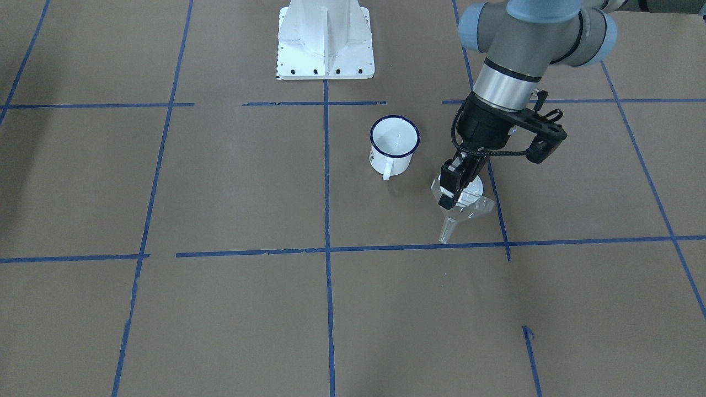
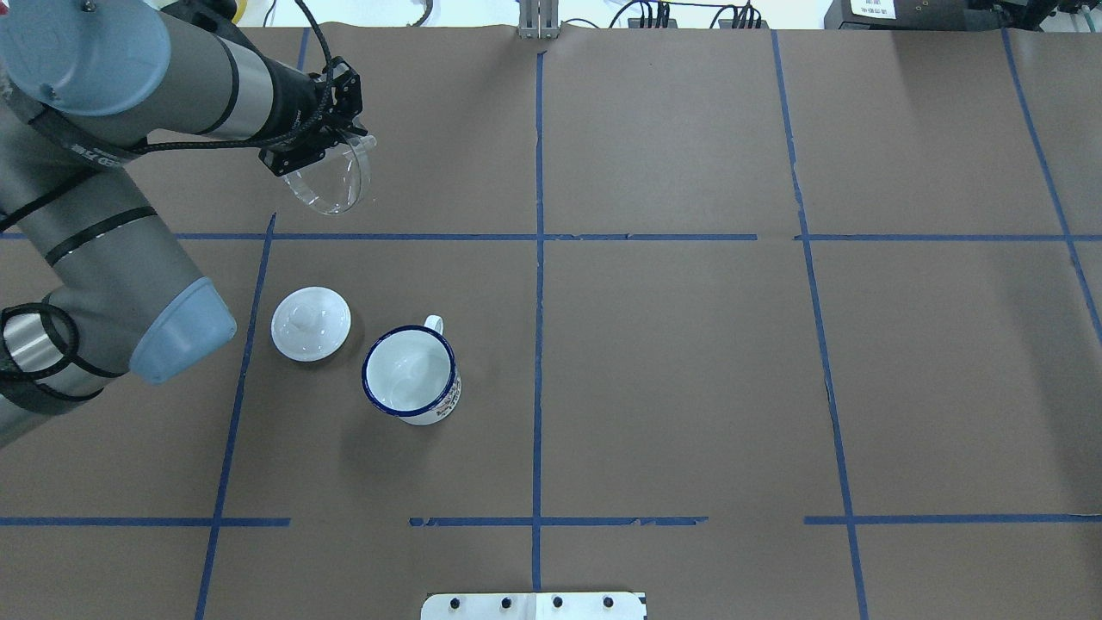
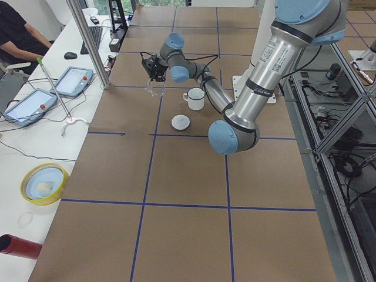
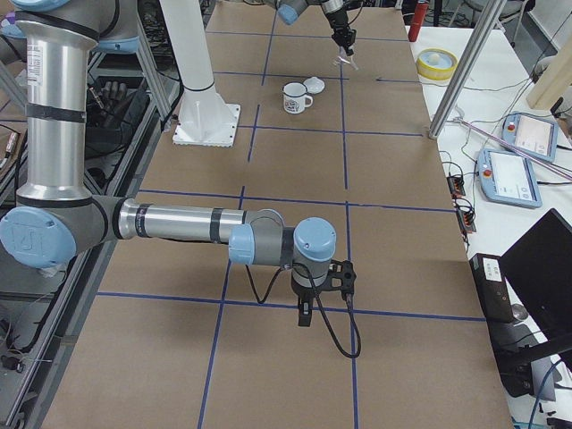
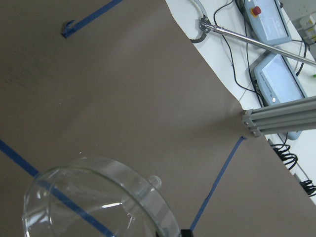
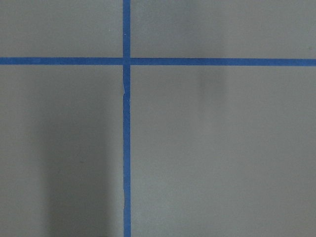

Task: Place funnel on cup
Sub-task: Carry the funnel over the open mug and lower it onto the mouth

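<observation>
Jaws of the left gripper are closed on the rim of the clear funnel, held off the surface.

Gripped by the edge of its wide bowl, the funnel hangs tilted, with its short spout angled away from the robot's base. It is apart from the cup and not over it. The cup stands upright, its mouth uncovered, with a white knobbed lid lying just beside it on the robot's left. Blue tape lines cross the brown surface. Well away, the right gripper hangs low over one tape line; its jaws stand wide open.
</observation>
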`<state>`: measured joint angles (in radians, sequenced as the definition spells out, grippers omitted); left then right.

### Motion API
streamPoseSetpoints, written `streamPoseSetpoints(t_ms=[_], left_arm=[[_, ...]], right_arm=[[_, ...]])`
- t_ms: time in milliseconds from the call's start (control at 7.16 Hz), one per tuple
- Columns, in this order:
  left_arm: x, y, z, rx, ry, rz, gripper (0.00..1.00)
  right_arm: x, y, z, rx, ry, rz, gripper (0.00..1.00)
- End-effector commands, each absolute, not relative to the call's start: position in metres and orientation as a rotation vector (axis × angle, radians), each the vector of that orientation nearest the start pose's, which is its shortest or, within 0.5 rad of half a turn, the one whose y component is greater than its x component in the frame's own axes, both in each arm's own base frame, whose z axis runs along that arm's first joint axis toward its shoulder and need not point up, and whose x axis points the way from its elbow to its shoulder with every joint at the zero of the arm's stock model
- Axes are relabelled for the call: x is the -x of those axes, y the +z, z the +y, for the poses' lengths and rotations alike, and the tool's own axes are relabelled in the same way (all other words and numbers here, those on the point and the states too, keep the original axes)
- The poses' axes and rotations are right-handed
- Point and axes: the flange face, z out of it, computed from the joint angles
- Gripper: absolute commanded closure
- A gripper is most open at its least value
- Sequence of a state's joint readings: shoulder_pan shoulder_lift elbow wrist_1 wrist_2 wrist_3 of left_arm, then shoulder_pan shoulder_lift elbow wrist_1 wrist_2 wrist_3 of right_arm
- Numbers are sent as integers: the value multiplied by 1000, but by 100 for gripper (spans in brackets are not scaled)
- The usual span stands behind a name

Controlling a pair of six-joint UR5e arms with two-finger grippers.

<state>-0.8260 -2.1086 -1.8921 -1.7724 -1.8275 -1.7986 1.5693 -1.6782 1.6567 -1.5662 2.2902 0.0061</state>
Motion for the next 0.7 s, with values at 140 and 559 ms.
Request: streamPoseSetpoints(t_ms=[140,559], left_arm=[[-357,142,-450,-68,-520,857,100],[-439,143,-382,-115,-279,664,100]], right_arm=[[-67,670,-445,19,10,-719,0],[-67,670,-445,19,10,-719,0]])
